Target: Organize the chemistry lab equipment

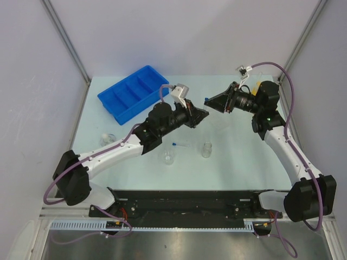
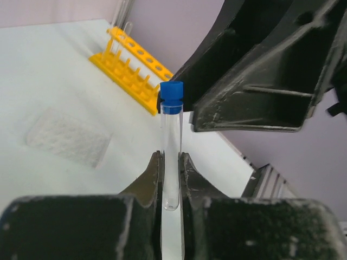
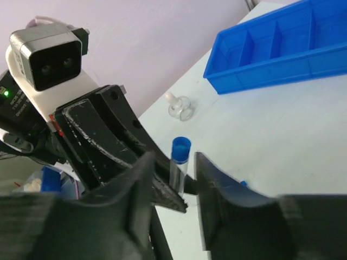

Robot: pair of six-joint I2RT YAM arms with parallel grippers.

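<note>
The left pincer (image 2: 171,165) is closed on a thin blue-capped tube (image 2: 172,122). It grips the clear lower part: the rounded bottom shows between the fingers, and the cap stands well above the fingertips. The right pincer (image 3: 174,165) is open, with one finger on either side of the same tube near its cap. A gap shows on each side, so no contact is visible.

Both pincers meet above the bench (image 1: 244,162), to the right of the blue divided tray (image 1: 133,93) and well apart from its right end. The tray lies at an angle near the far left corner of the bench.

A second blue-capped tube (image 1: 181,144) lies flat, nearer the arm bases than the tray and to its right. A small glass beaker (image 1: 168,157) and a vial (image 1: 206,150) stand on either side of it. A small round flask (image 1: 107,139) sits on the near side of the tray's left end.

The yellow holed rack (image 2: 130,70) lies beyond the pincers from the tray. A clear rectangular plate (image 2: 68,136) lies flat near it.
</note>
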